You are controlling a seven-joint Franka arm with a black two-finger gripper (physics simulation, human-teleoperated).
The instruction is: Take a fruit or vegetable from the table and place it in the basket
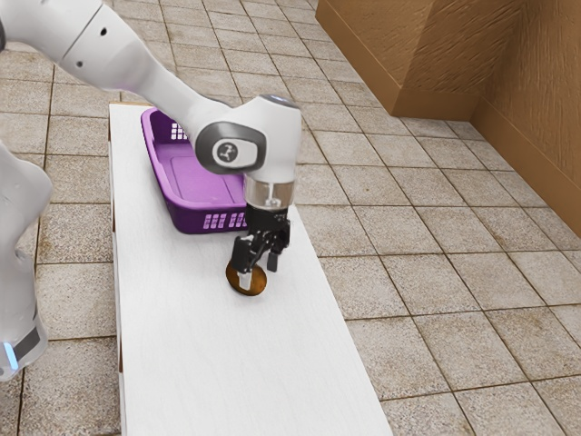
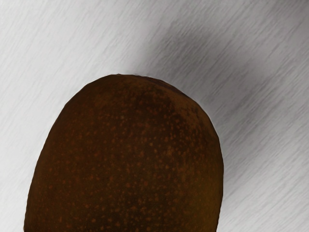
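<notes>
One brown fruit (image 1: 260, 282): on the surface (image 1: 218, 363)
Hand (image 1: 259, 274): wide, at the fruit
Purple basket (image 1: 189, 221): farther back

You're looking at smooth, plastic-looking walls on the purple basket (image 1: 192, 219), a faintly grained, matt white tabletop (image 1: 209, 363), speckled, matt skin on the brown fruit (image 2: 125, 159), and rough, stony-looking floor tiles (image 1: 454, 282).

Light is bright, with a soft grey shadow (image 2: 241, 82) across the white table (image 2: 43, 43).
</notes>
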